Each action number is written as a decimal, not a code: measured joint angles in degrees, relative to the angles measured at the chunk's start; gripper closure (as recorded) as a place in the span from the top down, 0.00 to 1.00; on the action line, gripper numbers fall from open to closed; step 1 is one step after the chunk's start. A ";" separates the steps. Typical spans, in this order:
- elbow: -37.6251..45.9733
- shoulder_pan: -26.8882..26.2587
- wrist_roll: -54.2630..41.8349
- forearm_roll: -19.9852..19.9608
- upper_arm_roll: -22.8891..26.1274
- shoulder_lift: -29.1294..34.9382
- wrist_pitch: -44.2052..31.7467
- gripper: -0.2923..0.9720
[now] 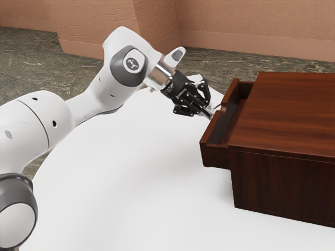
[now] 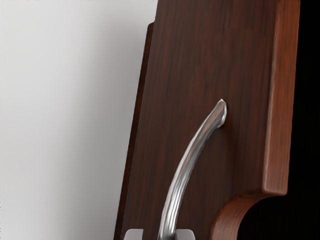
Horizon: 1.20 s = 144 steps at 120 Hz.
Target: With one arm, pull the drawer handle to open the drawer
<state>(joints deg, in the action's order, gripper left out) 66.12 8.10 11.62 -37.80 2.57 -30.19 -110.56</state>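
Note:
A dark wooden cabinet (image 1: 293, 130) stands on the white table (image 1: 131, 188) at the exterior view's right. Its top drawer (image 1: 215, 130) is pulled part of the way out toward the arm, with a dark gap showing behind the front panel. My black gripper (image 1: 208, 109) is at the outer face of the drawer front, shut on the metal handle (image 1: 214, 108). In the wrist view the curved silver handle (image 2: 192, 160) runs down the wooden drawer front (image 2: 200, 75) to my gripper (image 2: 160, 235), and grey fingertips (image 2: 134, 234) sit on either side of it.
The white table spreads wide in front of the cabinet and under the arm. A stone-patterned floor (image 1: 47, 57) and pink walls (image 1: 251, 21) lie beyond the table's far edge.

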 joint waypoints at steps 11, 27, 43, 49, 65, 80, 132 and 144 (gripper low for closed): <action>0.00 0.12 -0.06 -0.04 -0.02 0.00 -0.02 0.22; 0.01 0.57 -0.15 -0.01 0.01 0.00 -0.01 0.22; 0.83 0.88 -0.21 -0.01 -0.41 0.50 -0.04 0.22; 1.15 0.93 -0.23 -0.04 -0.61 0.80 -0.05 0.22; 2.02 0.95 -0.29 -0.09 -1.59 1.69 -0.07 0.22; 2.42 0.95 -0.35 -0.08 -2.30 1.96 -0.08 0.22; 3.28 0.95 -0.49 -0.06 -4.22 2.84 -0.09 0.22; 3.59 0.92 -0.48 0.00 -5.02 3.01 -0.09 0.22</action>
<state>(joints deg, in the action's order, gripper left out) 69.71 9.03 11.14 -37.80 -2.45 -27.18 -110.65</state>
